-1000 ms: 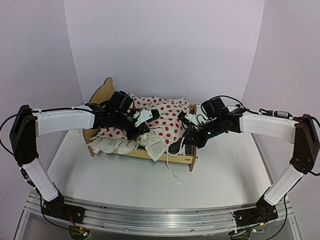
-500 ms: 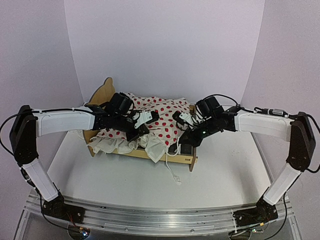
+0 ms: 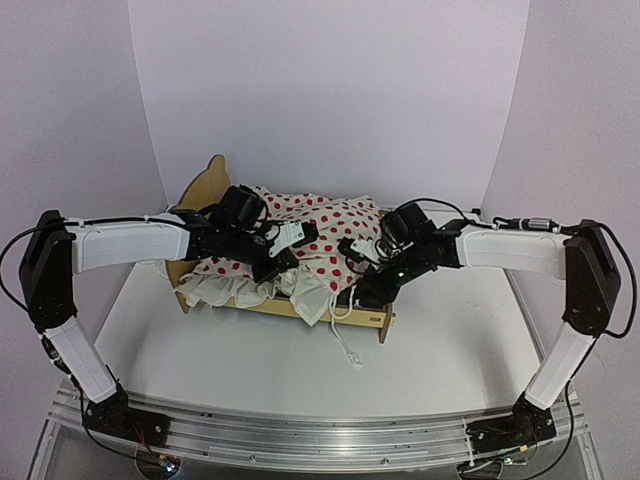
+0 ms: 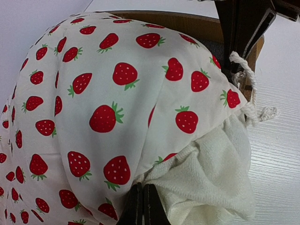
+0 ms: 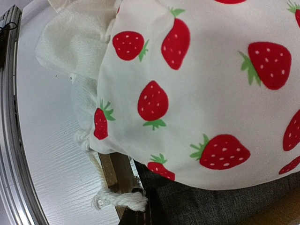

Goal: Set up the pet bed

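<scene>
The pet bed is a plywood frame with a wavy headboard at the left, standing mid-table. A white blanket printed with red strawberries lies heaped over it, its cream terry underside hanging over the front rail. My left gripper is shut on the blanket, its tips pinching the seam between print and terry. My right gripper is shut at the bed's foot corner, tips over the grey felt base just under the blanket's edge, beside the wooden rail.
A white knotted cord lies against my right fingers, and its loose end trails onto the white table. The right arm's dark body shows beyond the blanket. A metal rail runs along the table's near edge.
My right arm has shifted only slightly, its shut gripper still beside the bed's foot corner at the blanket's edge. The left arm and its grip have not moved.
</scene>
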Available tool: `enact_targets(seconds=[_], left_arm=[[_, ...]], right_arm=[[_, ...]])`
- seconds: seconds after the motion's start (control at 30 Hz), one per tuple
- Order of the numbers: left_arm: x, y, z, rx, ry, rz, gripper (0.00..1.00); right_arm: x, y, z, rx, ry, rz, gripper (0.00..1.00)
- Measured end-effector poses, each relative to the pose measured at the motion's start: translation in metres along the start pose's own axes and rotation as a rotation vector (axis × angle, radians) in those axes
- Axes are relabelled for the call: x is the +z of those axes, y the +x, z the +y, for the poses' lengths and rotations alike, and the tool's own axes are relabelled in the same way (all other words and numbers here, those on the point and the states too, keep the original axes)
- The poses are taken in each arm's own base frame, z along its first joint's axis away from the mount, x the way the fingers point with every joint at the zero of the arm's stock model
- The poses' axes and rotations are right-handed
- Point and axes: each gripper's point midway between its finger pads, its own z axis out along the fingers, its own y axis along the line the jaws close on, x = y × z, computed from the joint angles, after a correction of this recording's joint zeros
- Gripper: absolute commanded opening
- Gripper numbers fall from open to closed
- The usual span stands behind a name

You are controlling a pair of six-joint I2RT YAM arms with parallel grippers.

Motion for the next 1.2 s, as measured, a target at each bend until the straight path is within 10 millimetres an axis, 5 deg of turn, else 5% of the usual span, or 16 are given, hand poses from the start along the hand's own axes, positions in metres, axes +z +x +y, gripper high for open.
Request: enact_targets(seconds=[0.27, 0.57, 0.73, 0.87, 1.0, 1.2], left_arm=[[0.001, 0.000, -0.002, 0.001, 0.005, -0.010, 0.00], [0.001, -0.002, -0.005, 0.001, 0.023, -0.022, 0.00], [0.001, -0.003, -0.006, 0.000, 0.029, -0.026, 0.00], [0.001, -0.004, -0.007, -0.004, 0.038, -0.032, 0.00], [0.001, -0.004, -0.008, -0.014, 0.040, -0.034, 0.00], [0.001, -0.006, -0.007, -0.016, 0.040, -0.041, 0.00]], right_arm=[[0.022, 0.025, 0.001, 0.033, -0.058, 0.090, 0.00], [0.014, 0.021, -0.005, 0.106, -0.081, 0.080, 0.41], [0.000, 0.024, -0.003, 0.097, -0.087, 0.106, 0.50], [-0.015, 0.031, 0.006, 0.083, -0.105, 0.148, 0.46], [-0.020, 0.029, 0.009, 0.075, -0.112, 0.158, 0.18], [-0.010, 0.016, 0.001, 0.128, -0.115, 0.167, 0.05]])
